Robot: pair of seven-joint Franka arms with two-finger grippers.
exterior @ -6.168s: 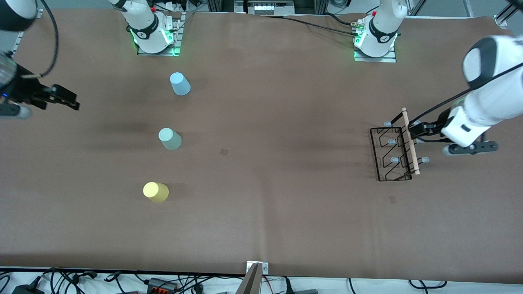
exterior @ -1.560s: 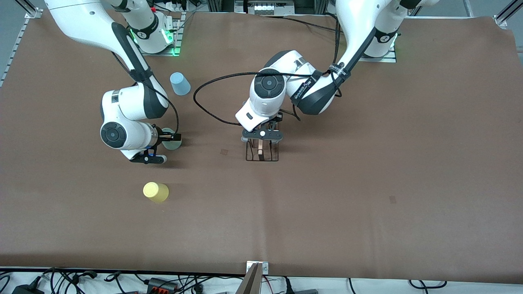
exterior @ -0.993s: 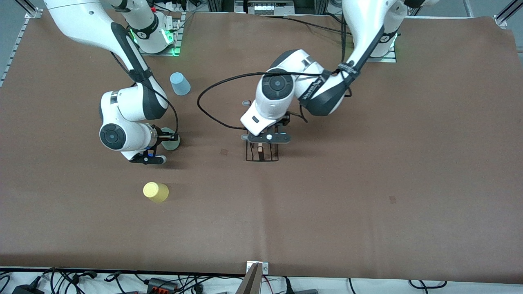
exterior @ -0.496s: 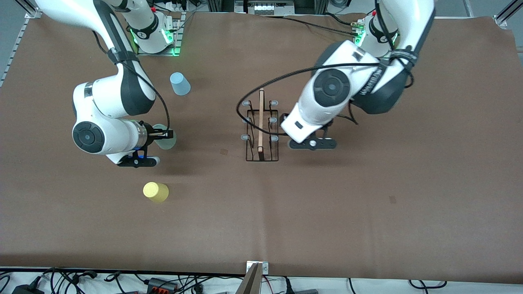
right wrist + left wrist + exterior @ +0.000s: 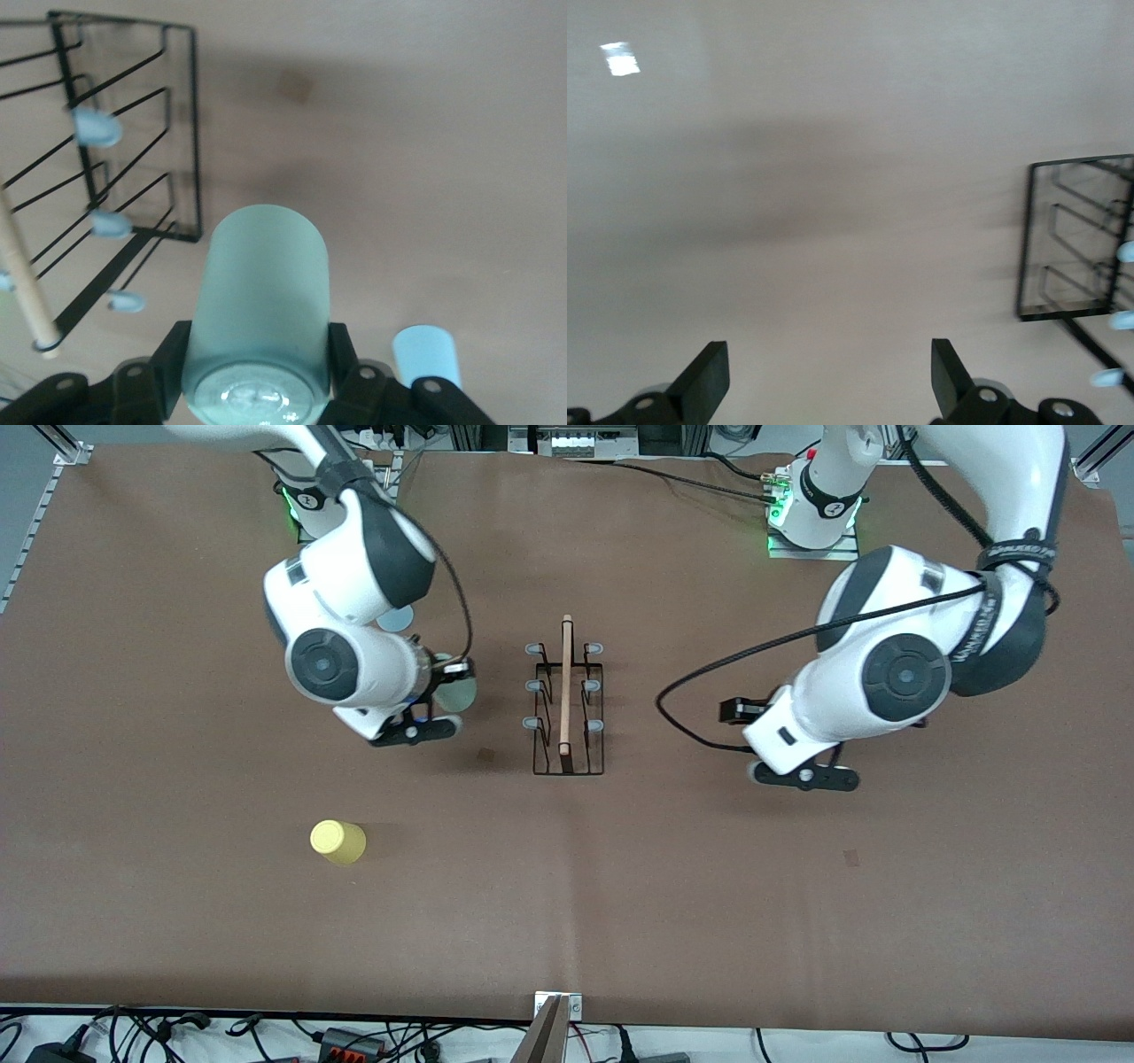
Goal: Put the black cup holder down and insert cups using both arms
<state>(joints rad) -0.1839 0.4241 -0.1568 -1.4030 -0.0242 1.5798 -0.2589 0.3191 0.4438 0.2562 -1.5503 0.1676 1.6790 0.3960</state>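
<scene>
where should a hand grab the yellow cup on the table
Probably around its side wall, coming down from above. The yellow cup stands apart from everything else, with a closed flat end facing up, so there is no rim to pinch from above. Its round side is free all around. The left hand is open and empty; the right hand already holds the green cup.
</scene>
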